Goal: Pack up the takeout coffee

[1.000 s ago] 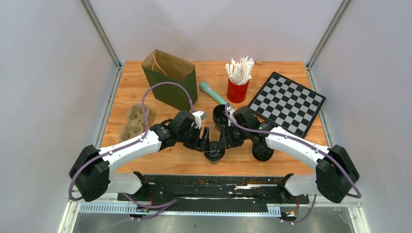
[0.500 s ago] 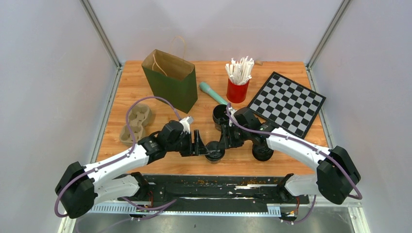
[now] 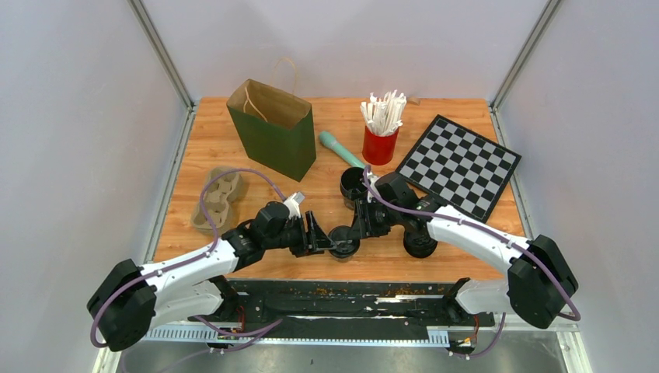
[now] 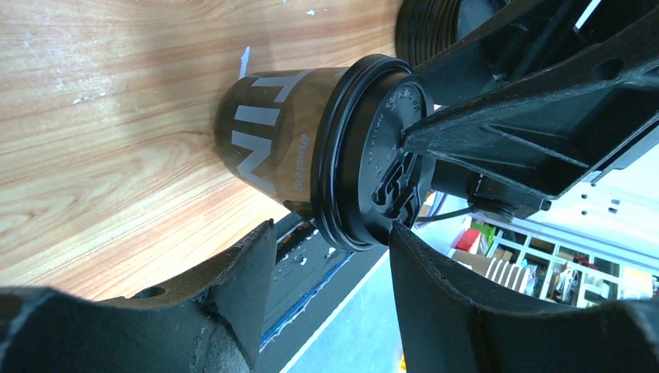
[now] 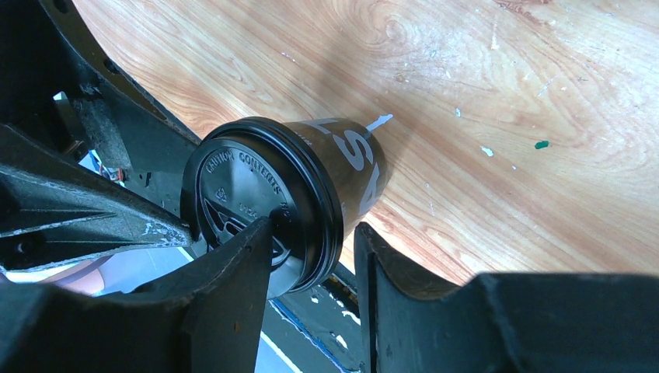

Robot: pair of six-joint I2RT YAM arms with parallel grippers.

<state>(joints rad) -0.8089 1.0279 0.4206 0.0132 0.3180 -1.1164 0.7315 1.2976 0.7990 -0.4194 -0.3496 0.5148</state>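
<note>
— Report your station, largest item first.
— Your table (image 3: 210,148) carries a green paper bag (image 3: 272,132) at the back. Your left gripper (image 4: 332,233) stands released, fingers astride the coffee cup (image 4: 264,132). Your right gripper (image 5: 312,227) has one finger on the lid (image 5: 241,186); whether it is clamped, I cannot tell.
— Cup's position?
— Upright, toward the front edge, between both grippers.

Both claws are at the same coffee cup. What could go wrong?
The left claw and right claw crowd one cup, so they might bump each other. The right claw's finger sits on the lid; a shove could tip the cup, which stands near the front edge of the table.
</note>
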